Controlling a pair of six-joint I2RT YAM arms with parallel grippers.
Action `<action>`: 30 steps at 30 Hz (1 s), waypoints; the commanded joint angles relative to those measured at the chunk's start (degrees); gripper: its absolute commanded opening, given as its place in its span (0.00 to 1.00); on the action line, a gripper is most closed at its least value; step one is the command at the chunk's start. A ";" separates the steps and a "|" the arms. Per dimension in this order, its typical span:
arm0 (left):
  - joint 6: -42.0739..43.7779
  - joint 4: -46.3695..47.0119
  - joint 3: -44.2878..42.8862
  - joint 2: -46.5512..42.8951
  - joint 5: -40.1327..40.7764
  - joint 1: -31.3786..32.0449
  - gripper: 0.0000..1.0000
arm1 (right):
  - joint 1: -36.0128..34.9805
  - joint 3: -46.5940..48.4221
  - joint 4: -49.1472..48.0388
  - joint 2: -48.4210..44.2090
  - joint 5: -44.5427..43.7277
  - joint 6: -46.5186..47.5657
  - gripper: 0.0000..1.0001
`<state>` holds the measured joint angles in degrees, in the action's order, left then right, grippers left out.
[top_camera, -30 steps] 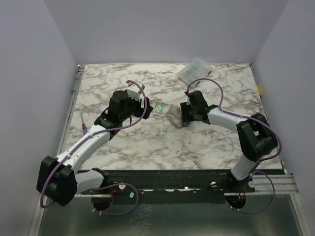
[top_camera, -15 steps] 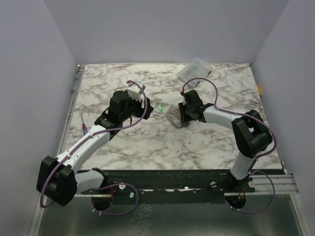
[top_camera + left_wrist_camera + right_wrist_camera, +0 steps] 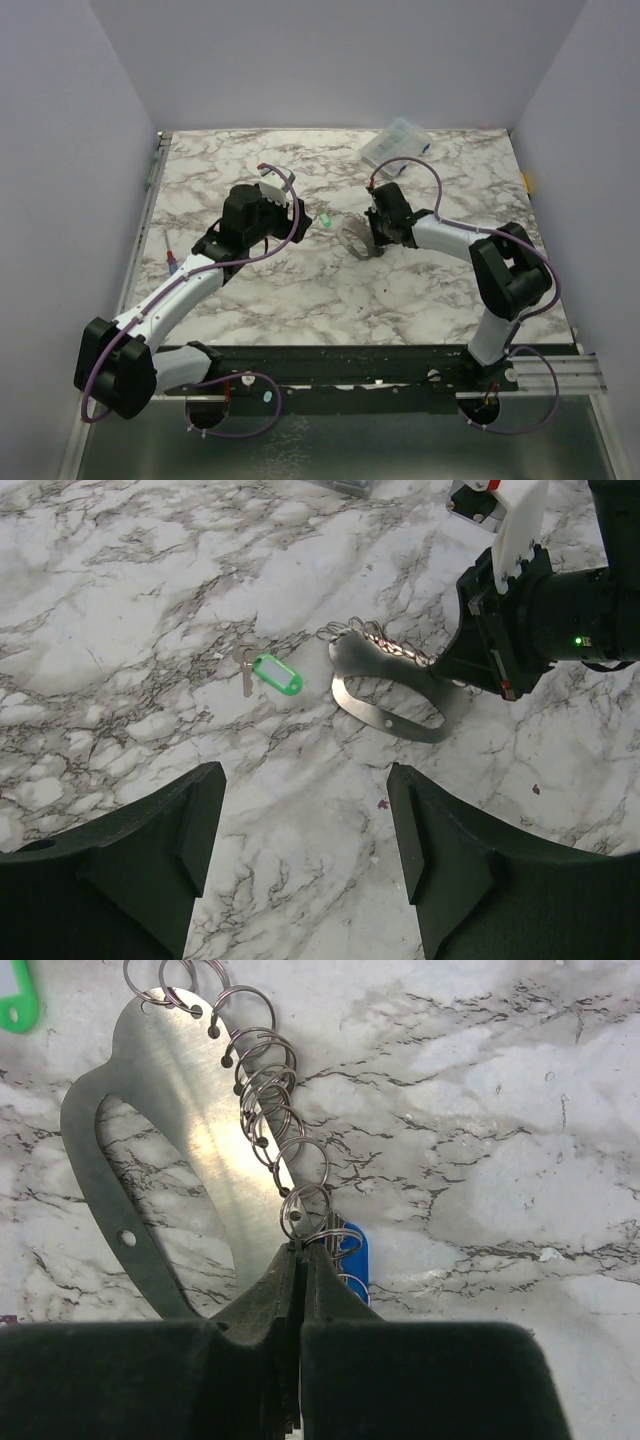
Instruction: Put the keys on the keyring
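Note:
The keyring [image 3: 150, 1130], a curved silvery band with several small wire rings along one edge, lies flat on the marble at mid-table [image 3: 352, 241] [image 3: 385, 685]. My right gripper [image 3: 300, 1248] [image 3: 373, 236] is shut, its tips pinching the lower edge of the nearest small ring. A blue-tagged key [image 3: 353, 1250] lies just right of those tips, partly hidden by the fingers. The green-tagged key [image 3: 270, 672] [image 3: 326, 217] rests on the table left of the band, untouched. My left gripper [image 3: 300, 830] [image 3: 290, 208] hovers open over bare marble, short of the green key.
A clear plastic compartment box [image 3: 396, 145] sits at the back right of the marble table [image 3: 300, 290]. A small red and blue item [image 3: 172, 262] lies at the table's left edge. Purple-grey walls close in three sides.
My right gripper's jaws have gone from part open to shut at the keyring's end ring, and its wrist edged slightly left. The left arm has not moved.

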<state>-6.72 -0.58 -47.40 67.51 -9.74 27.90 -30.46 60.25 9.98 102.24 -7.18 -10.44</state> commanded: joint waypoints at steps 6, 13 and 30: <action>0.63 -0.85 -1.14 -1.06 0.64 0.54 0.73 | -0.52 -1.52 -0.40 -4.92 -2.71 -0.57 0.01; 0.67 -0.91 -1.14 -1.14 0.60 0.58 0.73 | -0.57 -3.94 -3.12 -9.69 -0.65 -1.44 0.01; 0.66 -0.42 -1.21 -2.32 -2.23 0.67 0.73 | -0.71 -15.12 -20.96 -25.67 8.65 7.71 0.01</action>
<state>-6.55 -0.58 -47.42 66.87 -9.91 28.25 -30.70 49.43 0.25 81.97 -4.27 -7.94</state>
